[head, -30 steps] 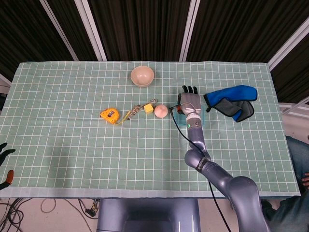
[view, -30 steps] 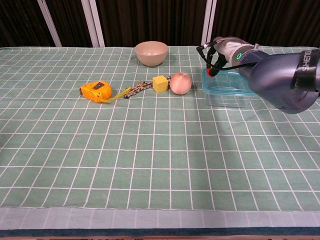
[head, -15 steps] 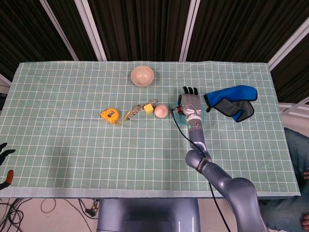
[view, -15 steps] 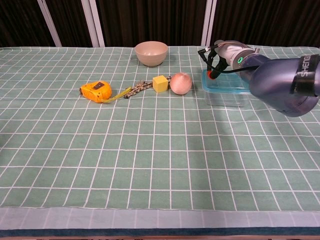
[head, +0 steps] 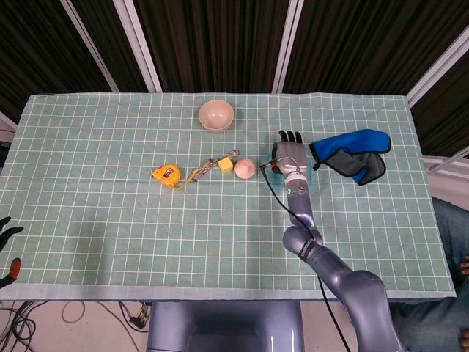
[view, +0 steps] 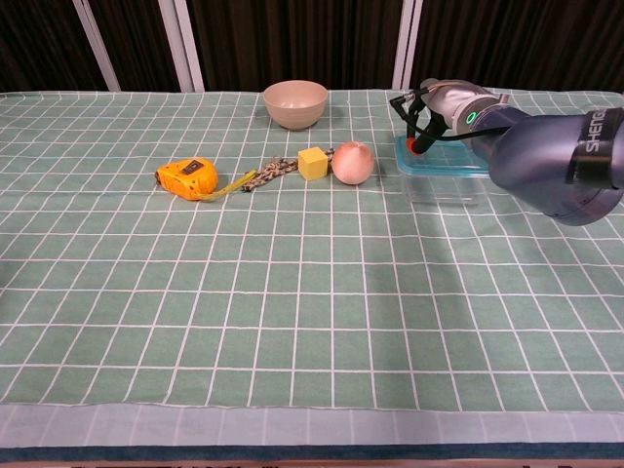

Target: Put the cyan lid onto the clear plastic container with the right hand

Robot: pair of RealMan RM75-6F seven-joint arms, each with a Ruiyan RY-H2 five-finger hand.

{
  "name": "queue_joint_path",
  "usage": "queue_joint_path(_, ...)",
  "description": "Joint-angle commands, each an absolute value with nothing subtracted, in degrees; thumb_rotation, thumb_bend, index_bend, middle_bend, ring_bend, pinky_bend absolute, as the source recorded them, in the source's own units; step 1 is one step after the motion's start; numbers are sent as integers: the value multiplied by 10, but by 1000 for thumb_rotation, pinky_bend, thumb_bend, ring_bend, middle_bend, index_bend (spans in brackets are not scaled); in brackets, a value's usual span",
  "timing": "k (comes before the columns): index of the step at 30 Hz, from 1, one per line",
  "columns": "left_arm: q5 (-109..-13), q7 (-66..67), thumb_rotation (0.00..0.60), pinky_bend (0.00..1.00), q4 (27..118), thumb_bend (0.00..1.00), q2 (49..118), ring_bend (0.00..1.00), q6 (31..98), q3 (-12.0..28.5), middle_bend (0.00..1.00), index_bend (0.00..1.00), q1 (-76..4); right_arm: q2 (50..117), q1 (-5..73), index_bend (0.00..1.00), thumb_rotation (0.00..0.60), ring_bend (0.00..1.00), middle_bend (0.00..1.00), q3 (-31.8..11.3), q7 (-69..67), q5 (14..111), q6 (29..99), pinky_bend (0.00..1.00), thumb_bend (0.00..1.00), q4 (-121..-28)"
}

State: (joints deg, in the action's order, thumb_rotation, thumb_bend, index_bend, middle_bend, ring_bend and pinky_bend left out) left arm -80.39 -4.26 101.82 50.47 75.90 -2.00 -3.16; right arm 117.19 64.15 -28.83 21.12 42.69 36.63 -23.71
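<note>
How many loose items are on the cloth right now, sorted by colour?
Yellow/orange: 2, tape measure, cube
Beige/peach: 2, bowl, round fruit
Blue/cyan: 2, mitt, cyan lid on clear plastic container
Clear: 1, that container
Mixed: 1, braided rope
Total: 8

I have the right arm stretched forward from the lower right, its grey forearm running up to the wrist, where a green indicator light glows. The right robot hand (head: pixel 292 153) lies palm down with its dark fingertips (head: pixel 291 136) pointing away from me, fingers extended side by side; from the chest view the right robot hand (view: pixel 444 97) is visible beyond the bulky forearm. The left robot hand (head: pixel 6 228) only peeks in at the left edge of the head view, so I cannot tell its pose.
</note>
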Motion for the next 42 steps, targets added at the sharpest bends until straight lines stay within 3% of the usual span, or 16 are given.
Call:
queue_joint_path(1, -804, -43, 600, 0, 1018, 517, 505, 0, 759, -20, 0, 188, -32, 1172, 641, 722, 600, 74, 131, -288, 213, 429, 361, 0, 431, -233)
queue_joint_path(12, -805, -42, 600, 0, 1017, 517, 505, 0, 760, -20, 0, 190, -31, 1168, 634, 727, 600, 64, 131, -289, 233, 423, 335, 0, 431, -232)
queue_joint_path(42, -808, -41, 600, 0, 1015, 517, 508, 0, 764, -20, 0, 193, -30, 1143, 596, 732, 600, 60, 131, -275, 233, 438, 368, 0, 431, -301)
